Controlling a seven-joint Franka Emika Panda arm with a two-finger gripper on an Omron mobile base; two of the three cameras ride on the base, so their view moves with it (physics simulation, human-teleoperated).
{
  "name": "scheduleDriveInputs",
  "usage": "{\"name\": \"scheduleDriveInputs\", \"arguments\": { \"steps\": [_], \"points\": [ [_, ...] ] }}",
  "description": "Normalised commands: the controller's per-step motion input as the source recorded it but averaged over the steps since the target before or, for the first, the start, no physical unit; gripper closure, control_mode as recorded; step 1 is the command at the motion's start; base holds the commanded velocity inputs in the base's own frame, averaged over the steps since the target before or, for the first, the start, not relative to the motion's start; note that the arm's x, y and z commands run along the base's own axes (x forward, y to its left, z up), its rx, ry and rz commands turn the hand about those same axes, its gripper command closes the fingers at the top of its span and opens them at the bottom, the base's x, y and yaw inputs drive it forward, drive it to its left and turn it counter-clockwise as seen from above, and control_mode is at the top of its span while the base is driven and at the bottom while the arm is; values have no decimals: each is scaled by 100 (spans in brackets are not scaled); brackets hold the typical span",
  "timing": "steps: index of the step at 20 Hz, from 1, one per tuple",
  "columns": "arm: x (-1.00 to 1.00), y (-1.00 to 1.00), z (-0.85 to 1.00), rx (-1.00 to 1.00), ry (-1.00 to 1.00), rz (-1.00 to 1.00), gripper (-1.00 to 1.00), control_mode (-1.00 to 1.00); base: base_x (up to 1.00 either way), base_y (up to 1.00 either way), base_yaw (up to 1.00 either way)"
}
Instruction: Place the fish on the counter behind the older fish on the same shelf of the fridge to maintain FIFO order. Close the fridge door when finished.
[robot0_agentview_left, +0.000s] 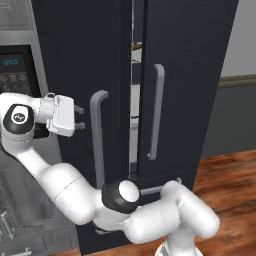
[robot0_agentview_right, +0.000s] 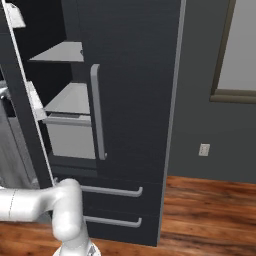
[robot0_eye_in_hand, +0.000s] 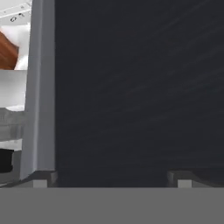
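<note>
Gripper (robot0_agentview_left: 80, 116), jaws spread wide and holding nothing, sits just beside the left door handle (robot0_agentview_left: 98, 137) of the fridge (robot0_agentview_left: 190, 75), at its 9 o'clock. Left door slightly ajar. Upper shelf (robot0_agentview_right: 62, 52) visible inside; no fish can be made out on it.

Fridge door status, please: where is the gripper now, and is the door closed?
Gripper open, empty, beside the left door handle. Fridge left door ajar, gap at the centre seam; shelves visible inside. Nothing blocking the door.
</note>
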Motion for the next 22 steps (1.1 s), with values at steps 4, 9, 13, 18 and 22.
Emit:
{"name": "scheduleDriveInputs", "arguments": {
  "steps": [4, 9, 13, 18, 22],
  "points": [
    [0, -100, 0, 4, -13, 10, -100, -100, 0, 0, 0],
    [16, -92, 3, 1, -10, 10, -100, -100, 0, 0, 0],
    [58, -54, 10, 0, -9, 15, -100, -100, 0, 0, 0],
    [57, -35, 8, 0, -10, 15, -100, -100, 0, 0, 0],
    [57, -15, 4, 0, -11, 18, -100, -100, 0, 0, 0]
  ]
}}
